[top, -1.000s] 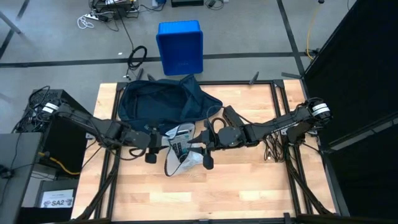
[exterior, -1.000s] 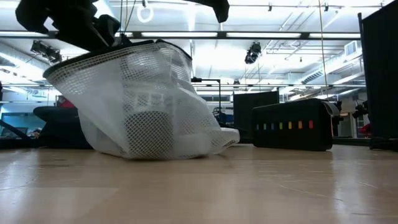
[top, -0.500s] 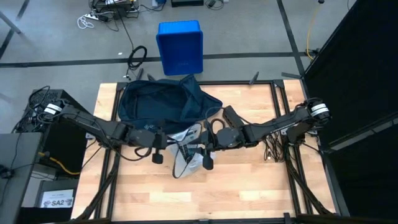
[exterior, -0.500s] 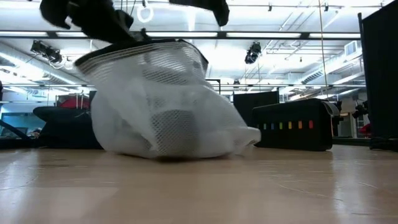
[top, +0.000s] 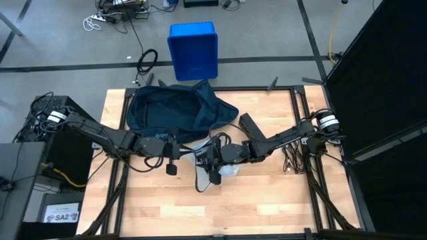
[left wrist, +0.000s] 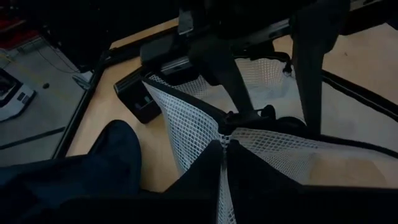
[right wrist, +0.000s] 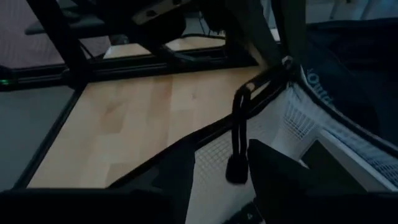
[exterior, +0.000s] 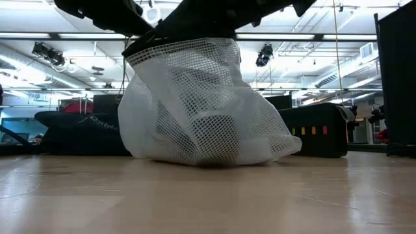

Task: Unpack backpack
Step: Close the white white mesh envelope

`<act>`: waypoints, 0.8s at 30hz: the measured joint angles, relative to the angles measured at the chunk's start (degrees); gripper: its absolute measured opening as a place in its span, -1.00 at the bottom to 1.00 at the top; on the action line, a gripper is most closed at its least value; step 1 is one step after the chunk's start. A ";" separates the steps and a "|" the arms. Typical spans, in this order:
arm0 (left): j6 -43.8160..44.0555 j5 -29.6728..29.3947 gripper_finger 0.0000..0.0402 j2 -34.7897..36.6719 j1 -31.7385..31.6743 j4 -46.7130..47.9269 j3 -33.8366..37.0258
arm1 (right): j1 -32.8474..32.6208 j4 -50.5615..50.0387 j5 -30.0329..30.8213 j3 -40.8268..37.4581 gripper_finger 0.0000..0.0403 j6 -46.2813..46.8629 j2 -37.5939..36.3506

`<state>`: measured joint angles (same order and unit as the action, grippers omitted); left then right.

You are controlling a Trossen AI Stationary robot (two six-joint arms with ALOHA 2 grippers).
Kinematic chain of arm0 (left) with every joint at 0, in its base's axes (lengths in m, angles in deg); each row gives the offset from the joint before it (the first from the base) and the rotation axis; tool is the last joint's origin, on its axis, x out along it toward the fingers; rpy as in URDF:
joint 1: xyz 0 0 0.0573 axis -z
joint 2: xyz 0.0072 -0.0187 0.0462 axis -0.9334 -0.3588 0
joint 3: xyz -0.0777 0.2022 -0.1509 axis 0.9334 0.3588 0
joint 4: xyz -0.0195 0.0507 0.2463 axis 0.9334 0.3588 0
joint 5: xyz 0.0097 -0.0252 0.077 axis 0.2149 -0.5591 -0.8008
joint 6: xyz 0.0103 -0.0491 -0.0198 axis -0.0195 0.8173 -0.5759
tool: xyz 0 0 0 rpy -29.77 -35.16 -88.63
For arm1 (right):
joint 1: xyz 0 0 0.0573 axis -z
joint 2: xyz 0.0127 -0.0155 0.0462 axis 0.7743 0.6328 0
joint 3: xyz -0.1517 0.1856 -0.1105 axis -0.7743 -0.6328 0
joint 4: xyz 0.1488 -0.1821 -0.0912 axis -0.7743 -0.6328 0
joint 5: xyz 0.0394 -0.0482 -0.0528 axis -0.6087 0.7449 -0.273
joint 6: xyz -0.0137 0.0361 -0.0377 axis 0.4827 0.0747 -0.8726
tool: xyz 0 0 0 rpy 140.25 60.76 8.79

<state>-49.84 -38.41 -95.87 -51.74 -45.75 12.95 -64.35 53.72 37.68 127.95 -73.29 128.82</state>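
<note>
Wood table [top: 267, 200], open lab behind. Left gripper [left wrist: 222, 163] is pinched on the rim of the mesh bag [exterior: 201, 104]; right gripper [right wrist: 221, 163] straddles the bag's edge and cord, and we can't tell if it grips. Backpack [top: 175, 110] lies at the far side, just behind the bag. We'd keep the rim taut between both arms and drag the bag clear of it. Versus a second ago, the bag has bunched up taller and the right arm has reached further in.
</note>
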 joint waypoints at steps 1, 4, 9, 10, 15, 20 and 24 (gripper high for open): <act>-0.01 -0.02 -1.00 -0.23 0.00 -0.15 0.00 | 0.00 0.73 -0.10 0.00 -0.31 0.00 0.00; -0.15 -0.12 -1.00 -0.75 0.00 -0.84 -0.02 | 0.17 2.87 -0.44 0.02 -0.26 -0.10 0.00; -0.22 0.27 -1.00 -1.80 0.00 -1.77 -0.02 | 1.61 2.35 -0.60 0.02 -0.30 -0.02 0.00; -0.21 0.38 -1.00 -2.02 -0.02 -1.90 -0.02 | 1.89 2.27 -0.60 0.00 -0.34 -0.05 0.00; -0.17 0.71 -1.00 -2.13 0.00 -2.08 -0.04 | 2.79 0.67 -4.01 0.00 -0.73 -1.03 -0.02; -0.13 0.74 -1.00 -2.13 0.00 -1.26 -0.04 | 2.84 0.72 -6.44 0.00 -0.96 -3.09 -0.04; 0.13 4.21 -0.99 -2.11 0.00 1.26 -0.11 | 2.73 0.67 -6.52 0.00 -0.99 -3.15 -0.04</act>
<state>-49.71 -34.20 -97.98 -51.74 -44.49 12.84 -61.62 54.39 31.16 127.95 -76.44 128.78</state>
